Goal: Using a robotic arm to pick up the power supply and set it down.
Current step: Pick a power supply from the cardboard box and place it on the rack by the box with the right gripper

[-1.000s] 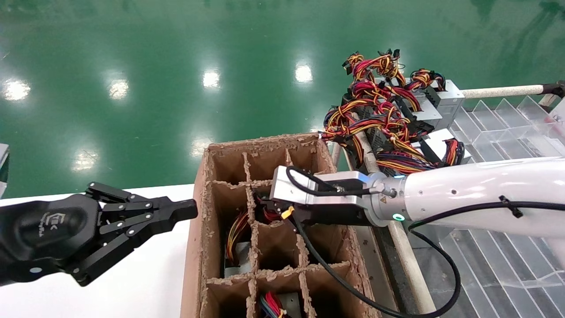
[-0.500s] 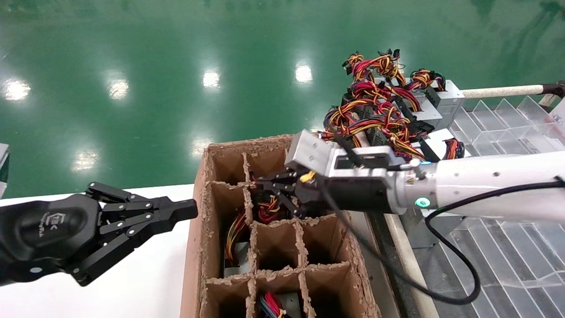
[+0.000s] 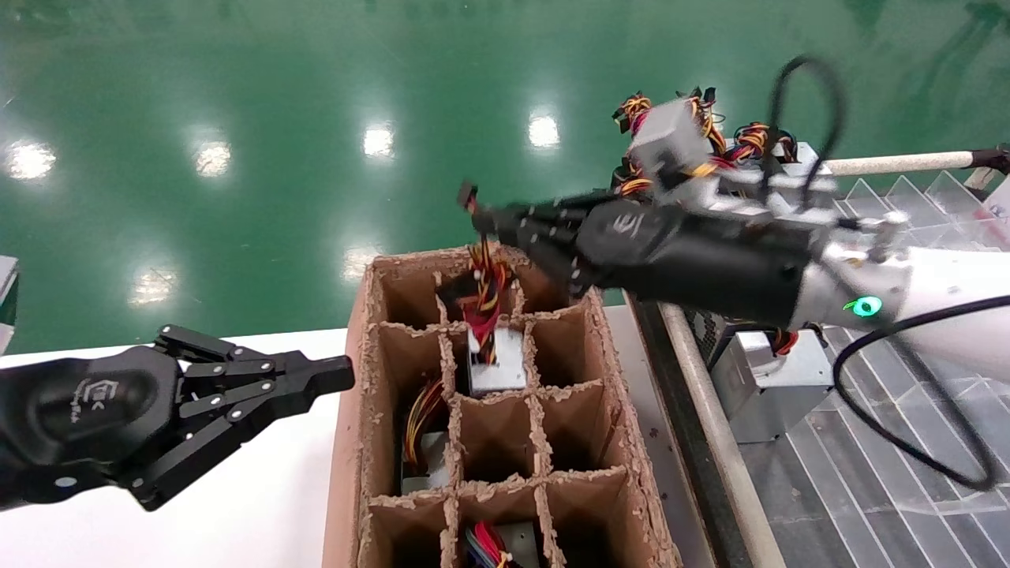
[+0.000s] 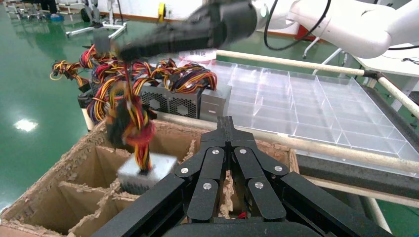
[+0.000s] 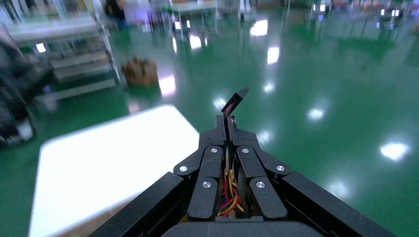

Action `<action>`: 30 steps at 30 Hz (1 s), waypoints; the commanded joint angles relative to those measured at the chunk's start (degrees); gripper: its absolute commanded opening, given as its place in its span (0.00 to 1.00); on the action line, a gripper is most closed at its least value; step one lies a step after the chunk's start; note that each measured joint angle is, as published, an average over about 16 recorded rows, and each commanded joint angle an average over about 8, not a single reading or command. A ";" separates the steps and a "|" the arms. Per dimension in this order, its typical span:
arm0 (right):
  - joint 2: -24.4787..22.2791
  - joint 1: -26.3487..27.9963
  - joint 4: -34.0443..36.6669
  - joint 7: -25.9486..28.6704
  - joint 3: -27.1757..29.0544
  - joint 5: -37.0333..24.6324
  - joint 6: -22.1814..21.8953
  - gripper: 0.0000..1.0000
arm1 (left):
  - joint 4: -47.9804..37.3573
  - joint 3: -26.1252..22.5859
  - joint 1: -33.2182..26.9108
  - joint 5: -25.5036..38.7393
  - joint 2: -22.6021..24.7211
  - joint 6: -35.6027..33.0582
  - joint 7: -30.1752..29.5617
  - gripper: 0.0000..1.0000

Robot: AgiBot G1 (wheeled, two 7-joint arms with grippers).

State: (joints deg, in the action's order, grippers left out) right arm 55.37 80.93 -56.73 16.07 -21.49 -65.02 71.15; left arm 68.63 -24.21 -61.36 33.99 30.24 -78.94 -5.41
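R gripper (image 3: 493,222) pinched shut on wire bundle (image 3: 485,288) of power supply (image 3: 497,364); PSU hangs by wires, body part-way out of mid cell of cardboard box (image 3: 363,410), dividers close round it. More PSUs (image 3: 710,197) piled behind box by clear tray (image 3: 907,229). L gripper (image 3: 327,375) closed, empty, over white table (image 3: 260,505) beside box.

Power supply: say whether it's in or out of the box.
Partly out. The power supply hangs by its wires from the shut right pincer, its base still below the tops of the cardboard box dividers.
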 commanded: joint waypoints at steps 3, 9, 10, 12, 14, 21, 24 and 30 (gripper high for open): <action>-0.56 1.31 3.48 -2.18 2.92 5.25 2.95 0.00 | 0.00 0.00 0.00 0.00 0.00 0.00 0.00 0.00; -1.90 6.67 6.67 -4.95 5.38 7.72 5.23 0.00 | 0.00 0.00 0.00 0.00 0.00 0.00 0.00 0.00; -2.13 7.74 7.02 -5.28 5.60 7.75 5.41 0.00 | 0.00 0.00 0.00 0.00 0.00 0.00 0.00 0.00; -2.63 10.10 7.59 -5.72 5.91 7.61 5.74 0.00 | 0.00 0.00 0.00 0.00 0.00 0.00 0.00 0.00; -3.19 12.67 8.01 -5.94 6.07 7.26 6.13 0.00 | 0.00 0.00 0.00 0.00 0.00 0.00 0.00 0.00; -6.00 22.37 8.07 -6.36 5.61 3.55 6.56 0.00 | 0.00 0.00 0.00 0.00 0.00 0.00 0.00 0.00; -7.63 26.40 7.80 -6.00 5.13 1.25 6.42 0.00 | 0.00 0.00 0.00 0.00 0.00 0.00 0.00 0.00; -11.14 33.39 7.46 -4.40 3.73 -3.76 6.65 0.00 | 0.00 0.00 0.00 0.00 0.00 0.00 0.00 0.00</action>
State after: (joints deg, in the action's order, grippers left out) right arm 44.12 113.82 -49.23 11.63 -17.69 -68.65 77.89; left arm 68.63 -24.21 -61.36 33.99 30.24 -78.94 -5.41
